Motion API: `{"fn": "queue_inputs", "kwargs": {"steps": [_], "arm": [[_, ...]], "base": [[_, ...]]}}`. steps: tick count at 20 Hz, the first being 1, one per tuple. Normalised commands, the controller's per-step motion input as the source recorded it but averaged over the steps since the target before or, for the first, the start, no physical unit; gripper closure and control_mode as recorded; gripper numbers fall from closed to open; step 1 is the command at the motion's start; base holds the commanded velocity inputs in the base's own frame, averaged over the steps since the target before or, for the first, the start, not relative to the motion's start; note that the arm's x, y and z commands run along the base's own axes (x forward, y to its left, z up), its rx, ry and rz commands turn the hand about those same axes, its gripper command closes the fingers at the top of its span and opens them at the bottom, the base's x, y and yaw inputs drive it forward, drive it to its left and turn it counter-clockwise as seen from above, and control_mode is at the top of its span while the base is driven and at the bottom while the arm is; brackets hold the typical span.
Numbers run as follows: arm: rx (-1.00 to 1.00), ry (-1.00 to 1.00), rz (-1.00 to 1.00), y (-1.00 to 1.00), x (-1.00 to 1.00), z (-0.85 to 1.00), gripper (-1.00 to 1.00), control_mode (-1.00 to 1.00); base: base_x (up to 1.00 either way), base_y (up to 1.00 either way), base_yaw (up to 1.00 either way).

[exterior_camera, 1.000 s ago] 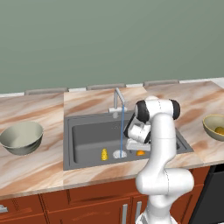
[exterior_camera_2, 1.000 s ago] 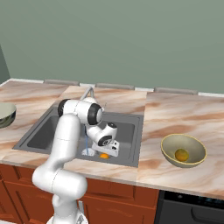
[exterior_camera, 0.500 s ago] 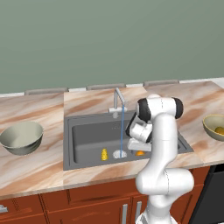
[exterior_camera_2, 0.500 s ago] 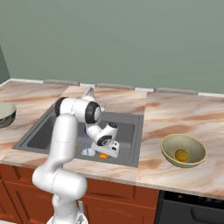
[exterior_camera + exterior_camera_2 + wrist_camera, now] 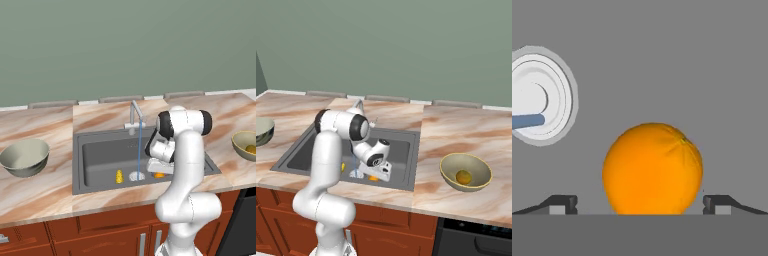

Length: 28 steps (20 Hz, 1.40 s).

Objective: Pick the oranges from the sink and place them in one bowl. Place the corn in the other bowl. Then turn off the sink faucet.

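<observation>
The arm reaches down into the sink, its gripper low over the basin floor with the fingers spread wide, released, one on each side of an orange that sits between them without being clasped. In the left base view that orange lies on the sink floor near the front edge, just right of the pale drain, partly hidden by the hand. The corn lies on the sink floor too, left of the drain and apart from the orange. The faucet stands at the far rim of the sink, and a thin blue stream runs from its spout down to the drain, so the water is on. A second orange rests inside the khaki bowl on the counter, well to the right of the sink. The grey-green bowl stands on the counter well to the left of the sink.
</observation>
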Motion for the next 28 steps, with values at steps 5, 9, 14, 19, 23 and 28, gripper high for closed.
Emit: {"fn": "queue_inputs", "kwargs": {"steps": [5, 9, 14, 19, 23, 28], "arm": [[0.0, 0.01, 0.0, 0.0, -0.26, 0.0, -1.0, -1.0], [0.0, -0.05, 0.0, 0.0, 0.11, 0.0, -1.0, -1.0], [0.0, -0.11, 0.0, 0.0, 0.12, 0.0, -1.0, -1.0], [0.0, -0.1, 0.0, 0.0, 0.0, 0.0, -1.0, -1.0], [0.0, -0.07, 0.0, 0.0, -0.07, 0.0, -1.0, -1.0], [0.0, -0.09, 0.0, -0.01, -0.01, 0.0, -1.0, -1.0]], "base": [[0.0, 0.0, 0.0], [0.0, 0.0, 0.0], [0.0, 0.0, 0.0], [0.0, 0.0, 0.0], [0.0, 0.0, 0.0], [0.0, 0.0, 0.0]]}}
